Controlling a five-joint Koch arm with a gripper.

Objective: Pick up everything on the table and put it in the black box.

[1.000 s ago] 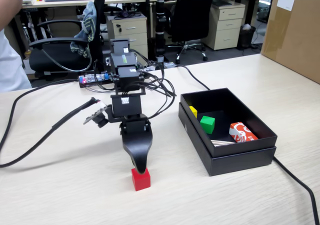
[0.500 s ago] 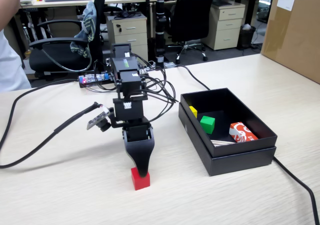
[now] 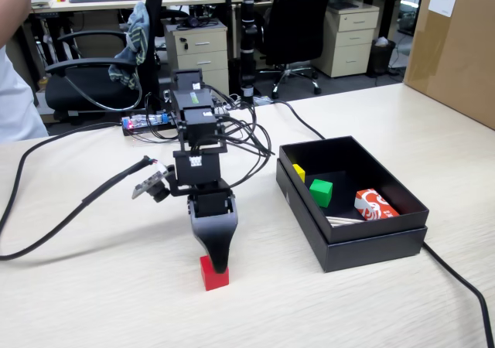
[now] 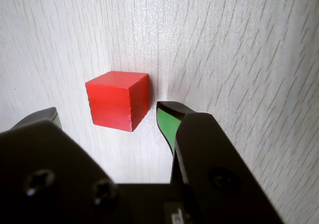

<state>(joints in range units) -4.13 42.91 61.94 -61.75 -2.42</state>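
A small solid-red cube (image 3: 213, 275) lies on the beige wood-grain table (image 3: 100, 301), left of the black box (image 3: 305, 213). In the wrist view the red cube (image 4: 118, 100) sits just ahead of my jaws. My gripper (image 4: 107, 113) is open, with green-padded tips on either side and slightly short of the cube, not touching it. In the fixed view the gripper (image 3: 217, 264) points down right over the cube and hides its back part. The black box (image 3: 348, 201) is shallow and sits in a larger black lid.
Inside the box lie a green cube (image 3: 321, 192), a yellow piece (image 3: 299, 172) and a red-and-white packet (image 3: 375, 206). A big brown carton (image 3: 452, 50) stands at the back right. Black cables (image 3: 69, 209) run over the table left of the arm and right of the box.
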